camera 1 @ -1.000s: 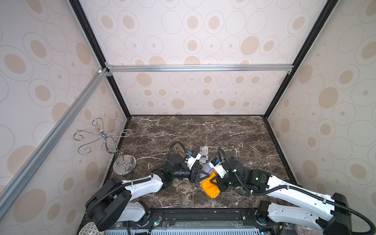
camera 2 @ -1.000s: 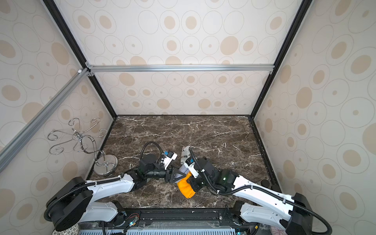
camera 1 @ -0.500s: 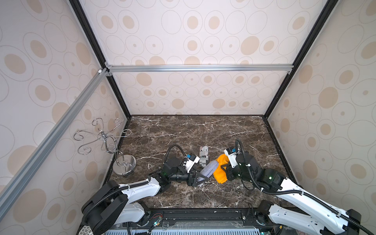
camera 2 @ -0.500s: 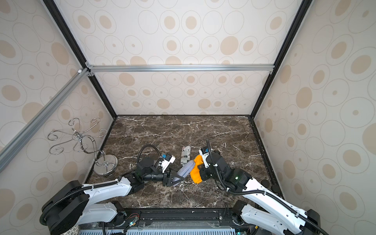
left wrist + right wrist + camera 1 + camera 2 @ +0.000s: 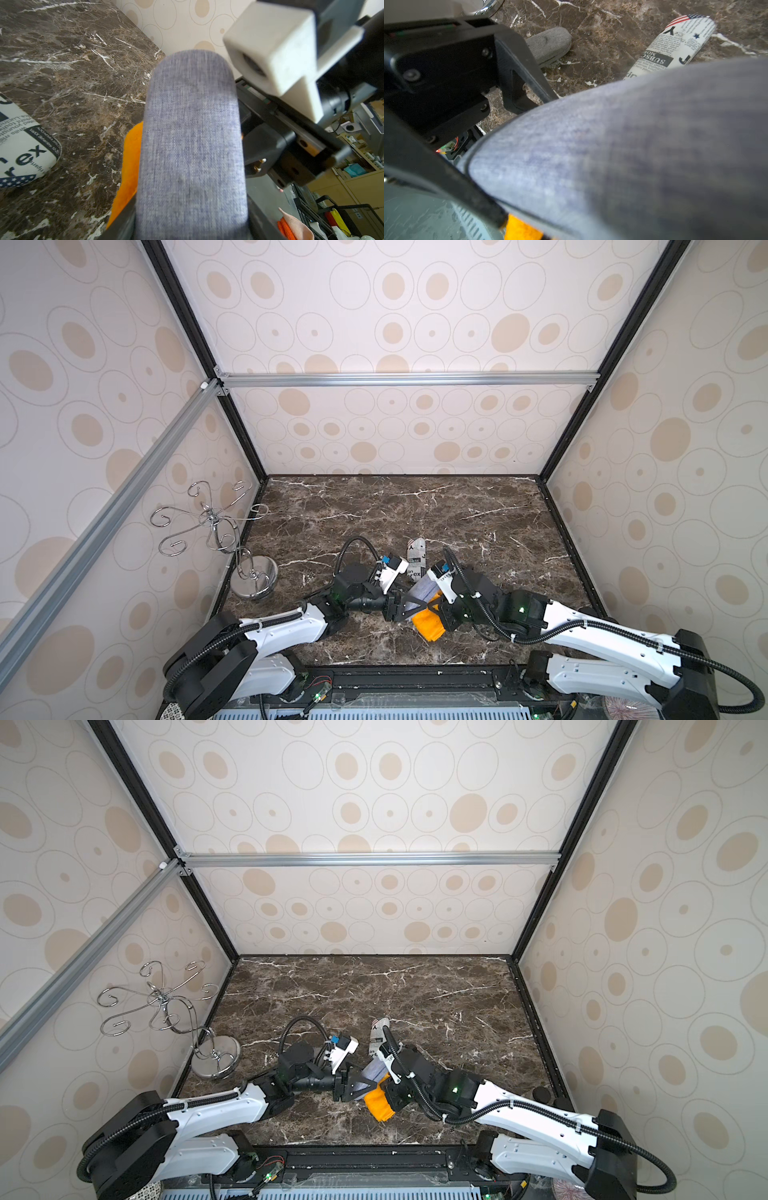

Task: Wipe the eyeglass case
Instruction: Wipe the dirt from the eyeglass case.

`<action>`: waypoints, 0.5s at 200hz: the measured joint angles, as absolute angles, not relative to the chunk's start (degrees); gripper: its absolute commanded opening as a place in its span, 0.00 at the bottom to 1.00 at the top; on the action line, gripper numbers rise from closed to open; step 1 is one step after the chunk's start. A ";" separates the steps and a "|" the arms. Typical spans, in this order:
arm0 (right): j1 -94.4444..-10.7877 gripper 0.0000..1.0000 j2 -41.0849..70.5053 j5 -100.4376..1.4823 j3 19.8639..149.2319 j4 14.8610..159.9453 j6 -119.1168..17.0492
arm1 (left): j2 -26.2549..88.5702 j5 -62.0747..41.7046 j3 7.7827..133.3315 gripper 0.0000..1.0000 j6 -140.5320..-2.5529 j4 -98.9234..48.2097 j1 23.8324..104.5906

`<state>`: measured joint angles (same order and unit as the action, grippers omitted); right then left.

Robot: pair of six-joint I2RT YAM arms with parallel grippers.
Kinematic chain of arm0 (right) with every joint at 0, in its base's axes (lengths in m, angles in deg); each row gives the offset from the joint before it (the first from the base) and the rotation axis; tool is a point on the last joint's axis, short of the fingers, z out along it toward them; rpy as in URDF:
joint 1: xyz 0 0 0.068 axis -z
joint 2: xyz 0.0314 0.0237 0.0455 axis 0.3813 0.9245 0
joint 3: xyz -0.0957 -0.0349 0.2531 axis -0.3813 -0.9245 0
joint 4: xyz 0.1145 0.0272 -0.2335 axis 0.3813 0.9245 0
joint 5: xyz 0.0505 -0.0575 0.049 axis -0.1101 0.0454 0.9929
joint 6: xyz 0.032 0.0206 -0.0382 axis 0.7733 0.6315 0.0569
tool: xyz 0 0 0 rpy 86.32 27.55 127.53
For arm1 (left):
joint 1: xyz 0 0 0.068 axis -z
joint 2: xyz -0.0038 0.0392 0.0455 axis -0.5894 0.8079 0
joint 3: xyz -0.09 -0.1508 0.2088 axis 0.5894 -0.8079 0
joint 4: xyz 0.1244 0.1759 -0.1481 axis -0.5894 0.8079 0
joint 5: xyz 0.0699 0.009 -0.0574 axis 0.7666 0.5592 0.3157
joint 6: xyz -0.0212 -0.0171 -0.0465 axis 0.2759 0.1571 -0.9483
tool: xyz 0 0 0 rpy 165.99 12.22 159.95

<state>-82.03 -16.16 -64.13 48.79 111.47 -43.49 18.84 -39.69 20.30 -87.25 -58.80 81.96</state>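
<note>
The chrome hook stand (image 5: 254,572) stands well outside the left gripper (image 5: 405,609). That gripper's jaws are wide apart, clamped on one end of the blue-grey eyeglass case (image 5: 424,592). The case projects beyond the fingertips, raised off the marble table (image 5: 478,531) and tilted. The orange cloth (image 5: 429,624) sits under the case, touching it. The right gripper (image 5: 445,613) has its jaws well apart, holding the cloth. A newsprint-patterned case (image 5: 415,558) lies flat just beyond both jaws.
</note>
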 measured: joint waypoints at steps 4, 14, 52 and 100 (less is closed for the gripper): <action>-81.90 0.00 -16.51 -64.53 48.74 111.53 -43.36 | 18.75 -39.19 20.30 0.49 -87.10 -58.78 82.15; -81.20 0.00 -17.60 -65.05 48.74 112.10 -43.16 | 18.53 -37.77 20.30 0.49 -86.66 -58.67 82.72; -72.41 0.00 -23.19 -66.38 49.71 116.08 -42.94 | 17.66 -32.37 20.30 0.57 -86.03 -56.75 85.21; -62.12 0.00 -28.29 -60.00 55.39 120.41 -45.02 | 17.66 -27.47 20.30 0.60 -84.71 -55.76 87.53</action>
<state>-62.12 -28.29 -60.00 55.39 120.41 -45.02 17.66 -27.47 20.30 -84.71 -55.76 87.53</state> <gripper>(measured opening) 0.111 0.623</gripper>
